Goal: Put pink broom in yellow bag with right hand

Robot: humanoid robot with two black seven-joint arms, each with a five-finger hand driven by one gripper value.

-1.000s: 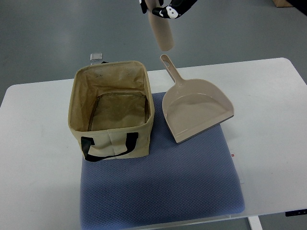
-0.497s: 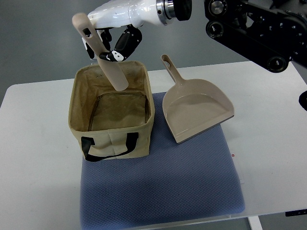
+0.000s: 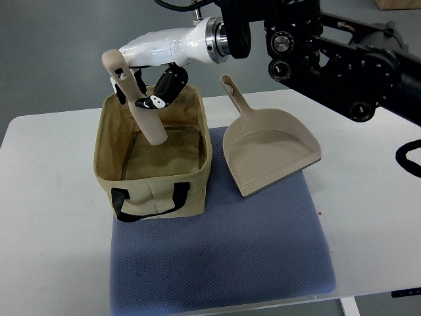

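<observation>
1. The right hand (image 3: 154,92) is opening around the broom (image 3: 135,99), which is beige rather than pink, above the open bag (image 3: 152,153).
2. The broom hangs tilted, its lower end inside the bag's mouth near the back wall.
3. The step in hand looks like the release into the bag.
4. Next, I judge, it calls for letting the broom drop, then drawing the hand clear of the rim.
5. The dustpan (image 3: 270,153) lies beside the bag on the mat (image 3: 223,257); the counter (image 3: 46,217) carries all.

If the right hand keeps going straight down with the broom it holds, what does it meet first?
Most likely the inside floor of the yellow bag: the right hand holds the broom tilted over the bag's open top, lower end already inside. Depth is unclear from above; the back wall may come first.
</observation>
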